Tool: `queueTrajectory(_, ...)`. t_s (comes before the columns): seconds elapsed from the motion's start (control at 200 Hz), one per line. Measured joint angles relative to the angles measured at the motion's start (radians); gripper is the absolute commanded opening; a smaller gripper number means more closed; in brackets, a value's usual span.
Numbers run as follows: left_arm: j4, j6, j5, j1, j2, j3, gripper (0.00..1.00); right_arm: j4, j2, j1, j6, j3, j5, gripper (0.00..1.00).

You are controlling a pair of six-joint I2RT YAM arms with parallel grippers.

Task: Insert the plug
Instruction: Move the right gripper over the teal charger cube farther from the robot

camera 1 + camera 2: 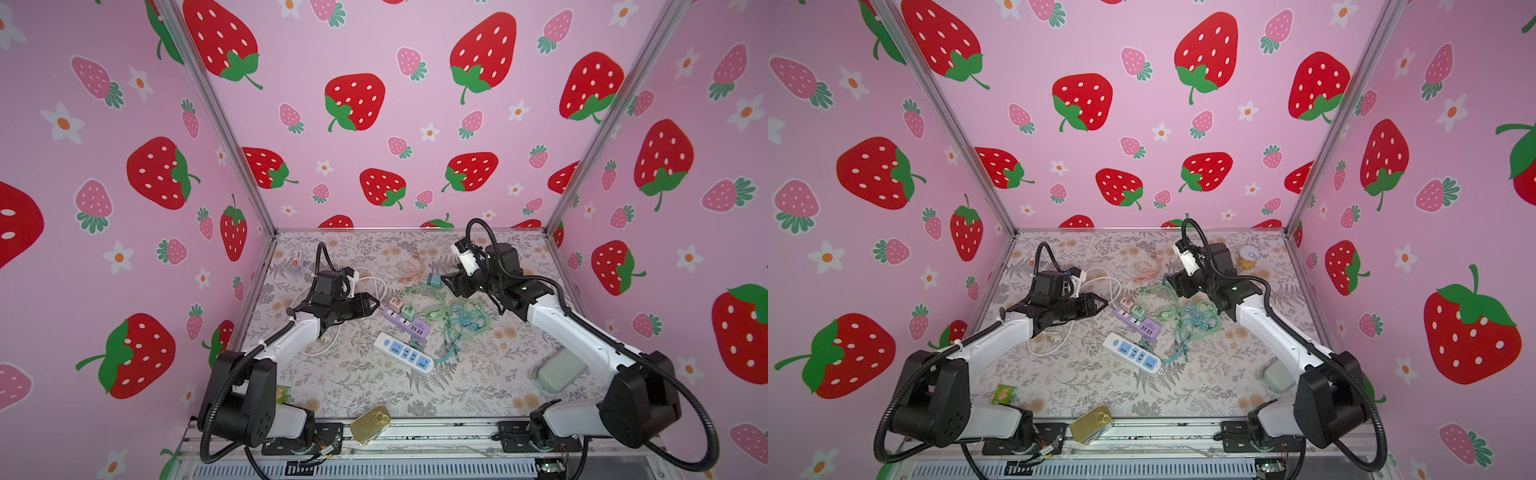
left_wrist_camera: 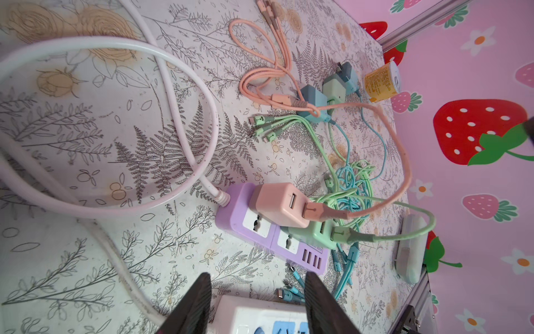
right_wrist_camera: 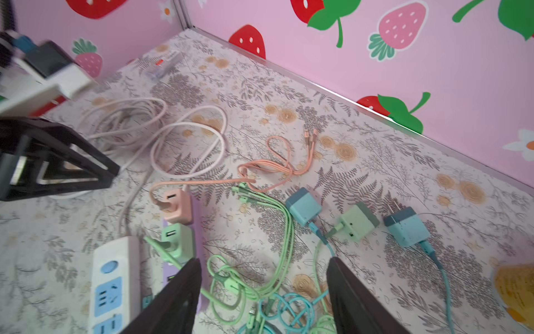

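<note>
Sitting in the smooth purple power strip (image 2: 235,215), the boxy pink plug (image 2: 278,204) stands beside a green plug (image 2: 313,235), each trailing a woven cable (image 2: 404,162). The left gripper (image 2: 258,276) reaches low toward them, jaws apart, holding nothing. The right gripper (image 3: 263,260) hangs tilted above tangled cords (image 3: 291,303), jaws spread and empty.

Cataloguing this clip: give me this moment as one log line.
left gripper: open, empty | right gripper: open, empty | purple power strip: pink charger, green charger plugged in | three loose chargers: unplugged
</note>
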Motion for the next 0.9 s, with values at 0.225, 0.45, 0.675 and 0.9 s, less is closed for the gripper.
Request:
queueTrajectory(0.225, -0.034, -0.003, -0.008, 0.000, -0.087, -0.010, 0.61, -0.007, 0.163, -0.024, -0.089, 0.073, 0.063, 0.75)
queueTrajectory(0.45, -0.076, -0.011, -0.014, 0.000, -0.196, -0.027, 0.66, -0.067, 0.307, -0.047, -0.241, 0.191, 0.070, 0.77)
queueTrajectory(0.675, -0.129, -0.016, -0.026, 0.000, -0.275, -0.030, 0.71, -0.113, 0.453, -0.077, -0.351, 0.304, 0.040, 0.83)
queueTrajectory(0.9, -0.180, -0.016, -0.032, 0.000, -0.329, -0.031, 0.71, -0.167, 0.620, -0.092, -0.424, 0.439, -0.011, 0.82)
